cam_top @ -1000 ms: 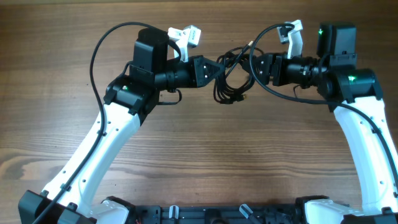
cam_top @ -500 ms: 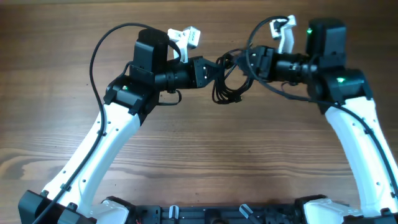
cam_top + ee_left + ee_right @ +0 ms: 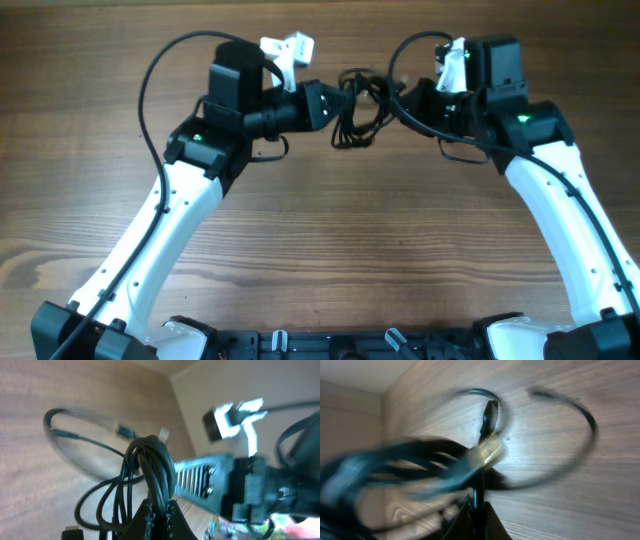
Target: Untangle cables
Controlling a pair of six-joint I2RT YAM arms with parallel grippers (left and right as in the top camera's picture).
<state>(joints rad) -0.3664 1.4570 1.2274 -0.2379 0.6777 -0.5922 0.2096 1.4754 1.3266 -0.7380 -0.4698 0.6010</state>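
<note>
The cables (image 3: pixel 355 108) are a knot of thin black cords hanging between my two grippers above the far part of the table. My left gripper (image 3: pixel 338 100) is shut on several bunched strands (image 3: pixel 150 467) at the knot's left side; its jaws (image 3: pixel 159 506) pinch them. My right gripper (image 3: pixel 405 100) is shut on a single cord (image 3: pixel 478 491) at the knot's right side. In the right wrist view, that cord runs up to a small plug (image 3: pixel 490 416), and the rest of the bundle is a blur. Loose loops hang below the knot.
The wooden table (image 3: pixel 330 230) lies under both arms. A thick black arm cable (image 3: pixel 150 80) arcs out to the left of the left arm. White camera mounts (image 3: pixel 285 50) stick up from both wrists. The right arm's ribbed body (image 3: pixel 210 480) fills the left wrist view's right side.
My right gripper has closed onto a cord and moved left, closer to the left gripper. The left arm and the bundle have shifted toward the far edge.
</note>
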